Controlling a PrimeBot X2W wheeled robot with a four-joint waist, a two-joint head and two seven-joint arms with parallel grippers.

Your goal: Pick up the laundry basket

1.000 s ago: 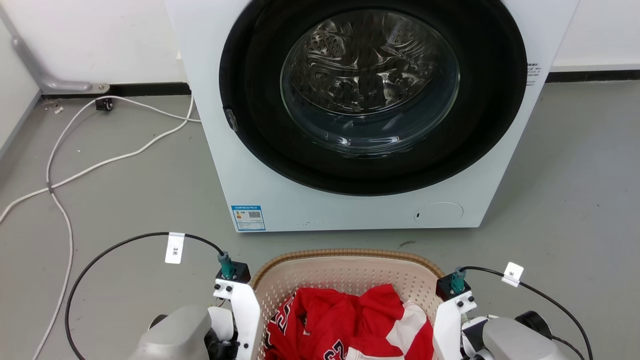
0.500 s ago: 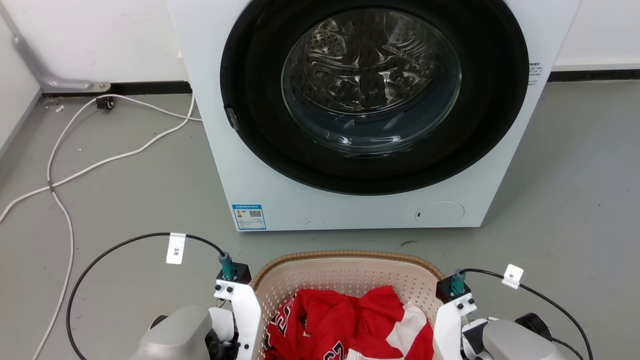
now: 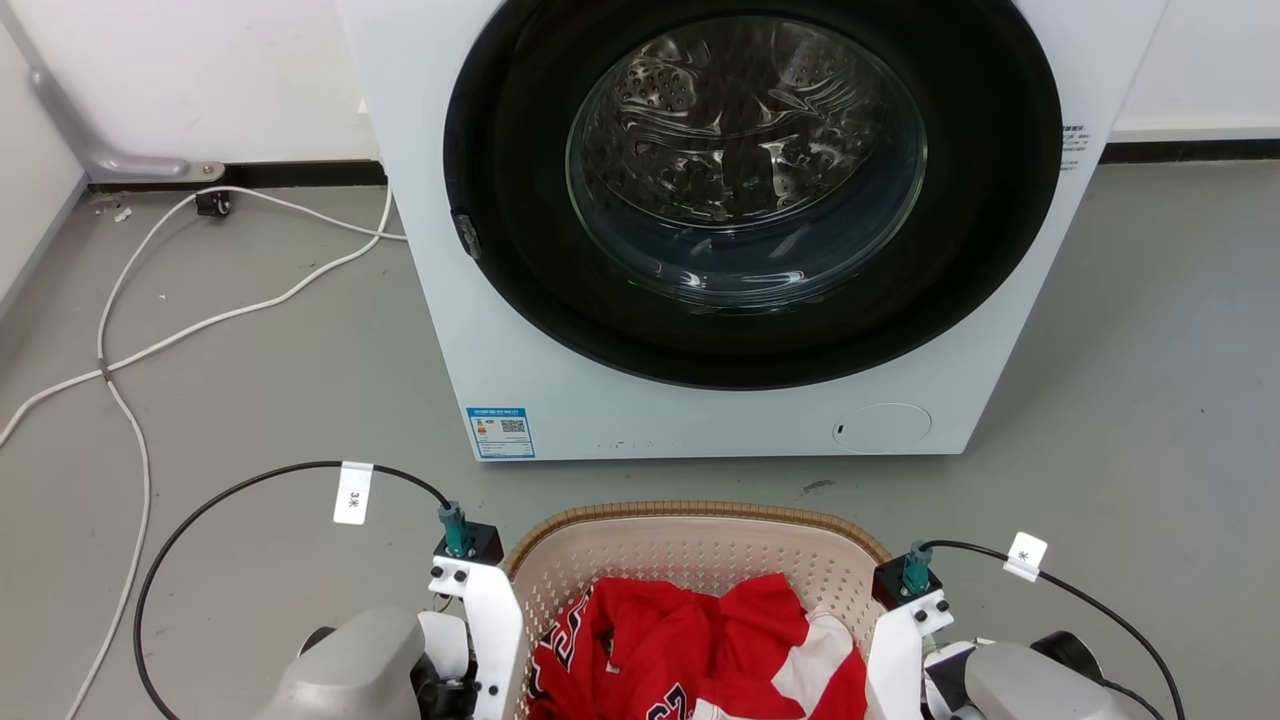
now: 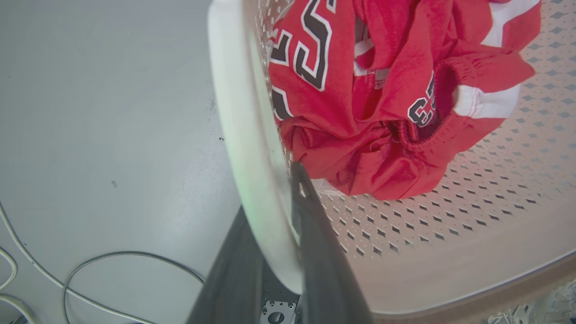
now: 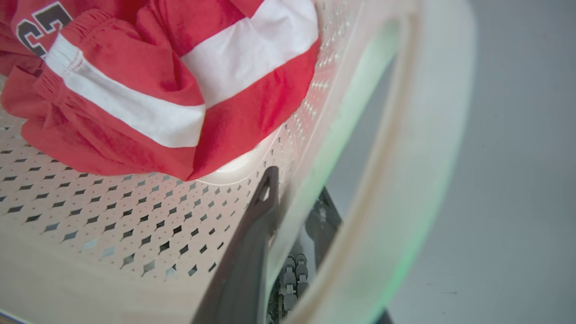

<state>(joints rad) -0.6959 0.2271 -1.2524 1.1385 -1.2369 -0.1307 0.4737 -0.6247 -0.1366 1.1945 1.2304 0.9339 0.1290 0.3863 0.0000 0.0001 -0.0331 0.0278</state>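
The laundry basket [image 3: 700,511], cream and perforated with a brown woven rim, sits at the bottom centre of the head view between my two forearms. Red and white clothes [image 3: 700,640] lie inside it. In the left wrist view my left gripper [image 4: 274,202] is shut across the basket's white side handle [image 4: 238,112], one dark finger [image 4: 315,234] inside and one outside. In the right wrist view my right gripper [image 5: 294,189] clamps the perforated wall [image 5: 90,216], one finger [image 5: 252,243] inside, the other outside, seen through the loop handle [image 5: 427,157].
A white washing machine [image 3: 520,380] with a closed round glass door stands right behind the basket. White cables [image 3: 200,330] trail over the grey floor at the left. Black cables [image 3: 250,480] loop from both wrists. Open floor lies to the right.
The whole head picture has shifted slightly, so the camera moved. Both arms keep their hold on the basket, which stays between them in almost the same place.
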